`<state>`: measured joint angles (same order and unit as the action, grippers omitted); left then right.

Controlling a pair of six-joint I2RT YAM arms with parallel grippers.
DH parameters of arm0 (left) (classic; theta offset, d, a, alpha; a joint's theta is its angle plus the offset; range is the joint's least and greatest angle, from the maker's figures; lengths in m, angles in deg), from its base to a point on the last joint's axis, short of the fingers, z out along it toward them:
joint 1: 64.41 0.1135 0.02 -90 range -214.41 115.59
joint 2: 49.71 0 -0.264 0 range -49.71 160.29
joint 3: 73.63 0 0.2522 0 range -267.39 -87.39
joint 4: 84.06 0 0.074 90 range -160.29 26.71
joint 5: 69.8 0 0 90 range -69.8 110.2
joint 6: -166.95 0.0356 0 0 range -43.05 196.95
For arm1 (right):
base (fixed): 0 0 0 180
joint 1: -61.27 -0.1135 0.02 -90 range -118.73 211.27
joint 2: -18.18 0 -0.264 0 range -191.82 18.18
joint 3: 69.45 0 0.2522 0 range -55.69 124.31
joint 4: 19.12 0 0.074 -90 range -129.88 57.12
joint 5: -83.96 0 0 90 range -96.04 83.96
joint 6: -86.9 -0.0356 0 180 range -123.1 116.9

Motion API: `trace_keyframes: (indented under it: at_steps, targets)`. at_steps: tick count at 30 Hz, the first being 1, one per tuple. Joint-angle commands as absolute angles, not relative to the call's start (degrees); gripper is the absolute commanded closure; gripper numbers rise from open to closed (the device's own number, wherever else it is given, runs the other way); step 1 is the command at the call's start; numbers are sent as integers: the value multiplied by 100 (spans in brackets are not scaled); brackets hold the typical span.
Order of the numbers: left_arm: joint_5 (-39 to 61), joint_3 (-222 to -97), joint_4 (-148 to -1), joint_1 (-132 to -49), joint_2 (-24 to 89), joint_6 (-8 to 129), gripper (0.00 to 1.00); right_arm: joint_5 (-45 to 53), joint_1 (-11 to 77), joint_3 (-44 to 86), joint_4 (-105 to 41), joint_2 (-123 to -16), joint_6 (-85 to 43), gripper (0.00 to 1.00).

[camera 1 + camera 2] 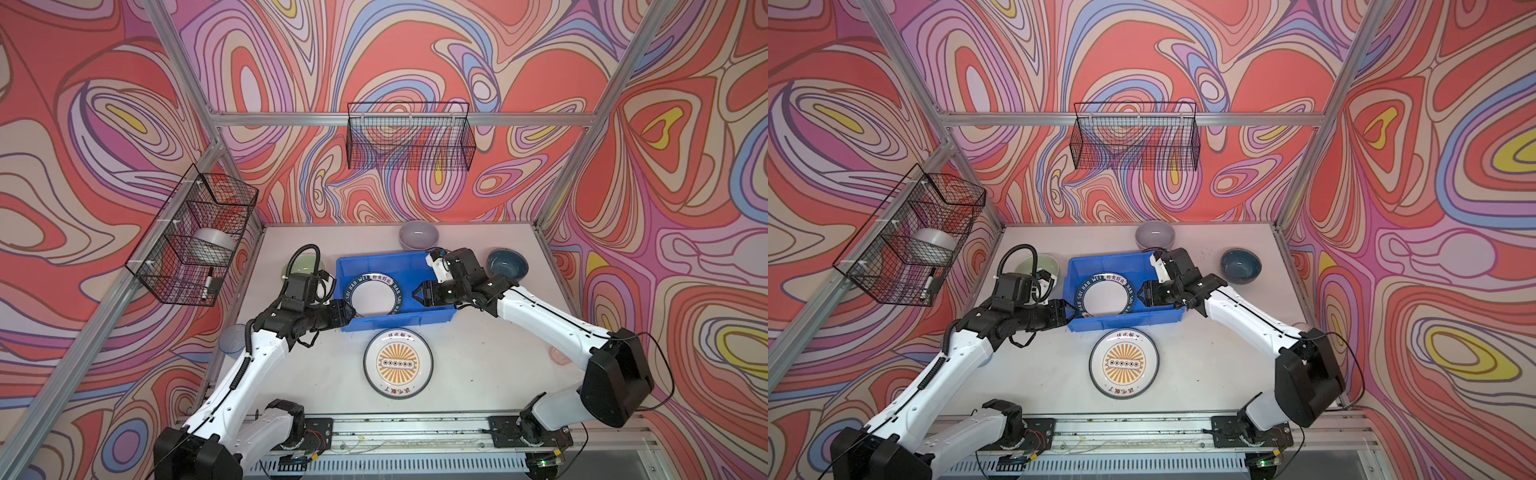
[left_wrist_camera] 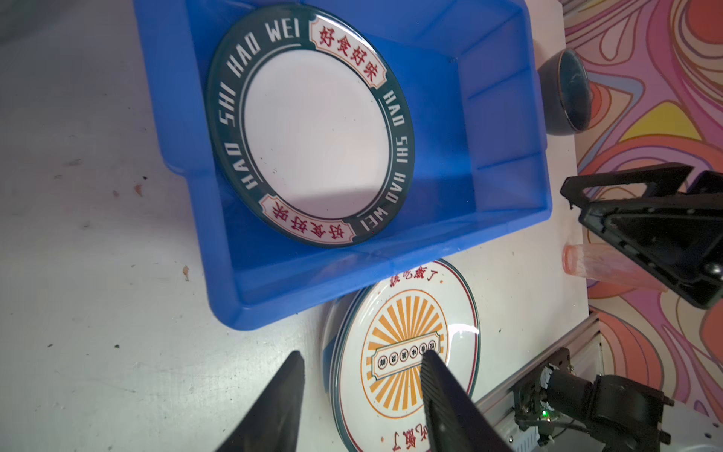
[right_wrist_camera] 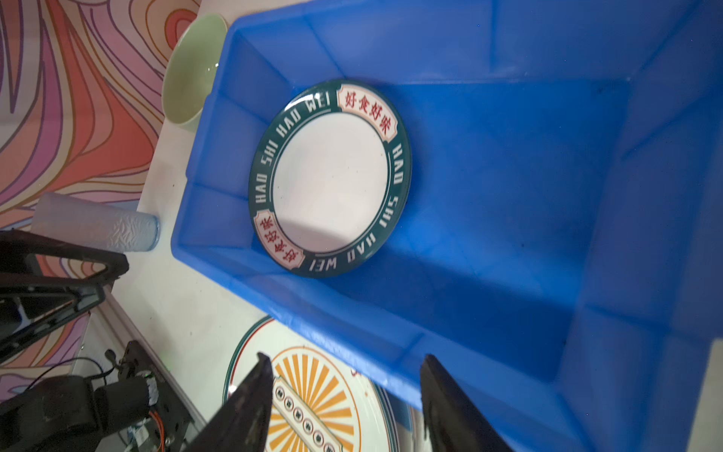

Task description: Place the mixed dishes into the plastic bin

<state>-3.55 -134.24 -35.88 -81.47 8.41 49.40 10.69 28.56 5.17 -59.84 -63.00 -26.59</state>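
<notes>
You have the green plate in the bin; left gripper and right gripper flank it, jaws apart, empty; next, likely the sunburst plate beside its near wall, needing a rim pinch.

Pale table, blue bin at centre, sunburst plate at 6 o'clock, lilac bowl 12, teal bowl 2, green bowl 10, blue tumbler 8, pink tumbler 4.
</notes>
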Motion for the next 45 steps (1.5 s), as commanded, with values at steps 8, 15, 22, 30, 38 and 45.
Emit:
trace_keyframes:
  at_steps: [8,15,22,30,38,45]
  targets:
    - [681,-12775,-3382,-9456,527,4262,54,1576,2613,-512,-6516,-5301,-2794,40]
    - [999,-12381,-3490,-10264,485,3943,57,1678,2481,-1271,-6262,-4922,-3197,43]
    - [1165,-12020,-3716,-10544,623,3679,61,1834,2410,-1927,-5698,-4905,-3608,49]
    - [1143,-11894,-3984,-10702,929,3596,66,1931,2397,-2378,-5167,-4986,-3868,55]
    - [1133,-11903,-4137,-10769,1266,3589,71,2207,2392,-2648,-4458,-5340,-4112,61]
    - [1155,-11877,-4174,-10807,1358,3569,71,2332,2392,-2696,-4264,-5386,-4202,64]
